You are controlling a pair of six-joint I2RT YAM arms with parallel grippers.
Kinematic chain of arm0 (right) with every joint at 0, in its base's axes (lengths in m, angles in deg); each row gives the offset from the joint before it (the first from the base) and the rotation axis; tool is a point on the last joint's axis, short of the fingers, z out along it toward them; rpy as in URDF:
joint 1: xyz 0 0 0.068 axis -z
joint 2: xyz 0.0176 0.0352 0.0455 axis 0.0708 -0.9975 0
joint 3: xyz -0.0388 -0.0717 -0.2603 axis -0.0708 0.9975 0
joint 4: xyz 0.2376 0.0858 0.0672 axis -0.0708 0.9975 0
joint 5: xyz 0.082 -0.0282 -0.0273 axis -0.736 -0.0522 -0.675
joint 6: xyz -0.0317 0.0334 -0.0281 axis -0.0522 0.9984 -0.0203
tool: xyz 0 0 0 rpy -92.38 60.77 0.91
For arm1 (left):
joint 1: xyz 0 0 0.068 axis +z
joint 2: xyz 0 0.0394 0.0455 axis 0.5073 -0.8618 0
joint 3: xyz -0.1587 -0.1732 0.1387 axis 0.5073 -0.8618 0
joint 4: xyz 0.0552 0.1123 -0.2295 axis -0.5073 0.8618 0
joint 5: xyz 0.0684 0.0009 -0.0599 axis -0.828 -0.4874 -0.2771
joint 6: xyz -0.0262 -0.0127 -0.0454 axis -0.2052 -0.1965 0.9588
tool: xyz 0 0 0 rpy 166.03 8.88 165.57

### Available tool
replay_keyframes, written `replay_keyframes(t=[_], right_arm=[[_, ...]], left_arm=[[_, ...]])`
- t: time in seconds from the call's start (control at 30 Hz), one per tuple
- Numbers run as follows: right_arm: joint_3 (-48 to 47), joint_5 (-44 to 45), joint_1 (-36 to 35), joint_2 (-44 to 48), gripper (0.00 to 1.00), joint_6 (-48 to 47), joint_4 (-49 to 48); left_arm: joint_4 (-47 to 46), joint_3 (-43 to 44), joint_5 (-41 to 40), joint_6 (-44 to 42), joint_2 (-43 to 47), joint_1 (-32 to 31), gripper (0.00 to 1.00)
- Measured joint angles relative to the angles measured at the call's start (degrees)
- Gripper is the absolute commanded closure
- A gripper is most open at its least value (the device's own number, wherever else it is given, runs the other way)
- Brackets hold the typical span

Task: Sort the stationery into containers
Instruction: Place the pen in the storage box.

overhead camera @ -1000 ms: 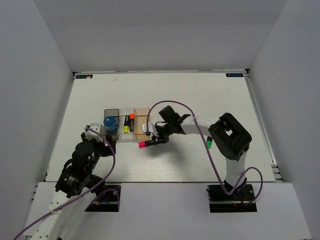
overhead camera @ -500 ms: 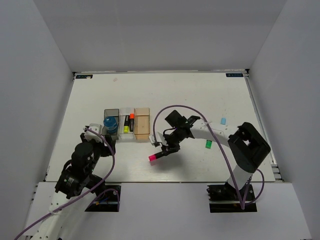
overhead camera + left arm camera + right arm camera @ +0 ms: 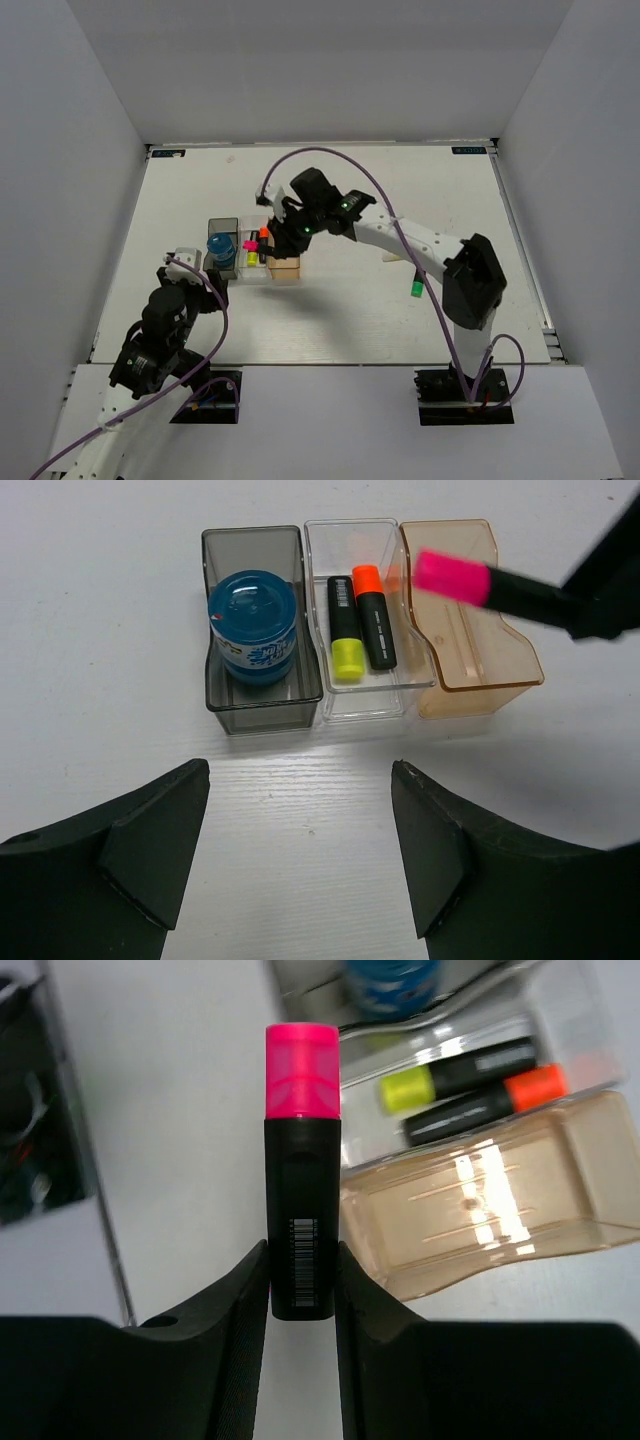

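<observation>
My right gripper [image 3: 272,246] [image 3: 302,1260] is shut on a pink-capped black highlighter [image 3: 302,1140] and holds it over the tan bin [image 3: 480,675] [image 3: 286,270]. Its cap [image 3: 452,577] points toward the clear bin [image 3: 350,530]. The clear bin holds a yellow-capped highlighter [image 3: 345,630] and an orange-capped one [image 3: 372,615]. The dark grey bin [image 3: 255,705] holds the blue roll [image 3: 254,623] [image 3: 221,247]. A green-capped highlighter [image 3: 414,290] lies on the table to the right. My left gripper [image 3: 300,850] [image 3: 205,282] is open and empty in front of the bins. The pale yellow stick is on the table beside the right arm.
The right arm [image 3: 400,235] stretches across the table middle from its base [image 3: 465,385]. White walls close the table on the left, back and right. A purple cable [image 3: 300,155] loops above the right gripper.
My right gripper has carried the pink highlighter from the table in front of the bins up and left to above the tan bin. The left arm has not moved.
</observation>
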Motion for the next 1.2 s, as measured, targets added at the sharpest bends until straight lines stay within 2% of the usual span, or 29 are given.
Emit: replay_keyframes(t=[0.13,0.37,0.67,0.87,0.93,0.97,1.03,1.1,1.2], right_arm=[[-8.52,9.75,-0.26,-7.02,1.0,11.17,-1.55],[-13.75,24.02,-1.11,-13.77,1.0,23.45,-1.66],[-16.92,24.92,-1.51,-18.45,1.0,32.57,-1.68],[-17.55,23.71,-2.05,-19.65,1.0,35.12,-2.58],[-17.55,22.88,-2.08,-20.13,0.85,35.58,-3.06],[-17.55,22.51,-2.08,-20.35,0.71,35.67,-3.17],[-17.55,21.35,-2.08,-20.79,0.56,35.78,-3.34],[-17.55,20.44,-2.08,-21.03,0.5,35.87,-3.48],[-17.55,19.08,-2.08,-21.09,0.49,35.98,-4.04]], left_arm=[[0.2,0.0,-0.94,0.0,0.35,0.0,0.16],[0.26,-0.02,-1.68,0.0,0.52,0.0,0.16],[0.26,-0.02,-1.97,0.0,0.52,0.0,0.16],[0.26,-0.04,-2.14,0.0,0.52,0.0,0.16],[0.26,-0.04,-2.14,0.0,0.52,0.0,0.16],[0.26,-0.07,-2.14,0.0,0.52,0.0,0.16],[0.26,-0.07,-2.14,0.0,0.52,0.0,0.16],[0.26,-0.07,-2.14,0.0,0.52,0.0,0.16],[0.26,-0.07,-2.14,0.0,0.52,0.0,0.16]])
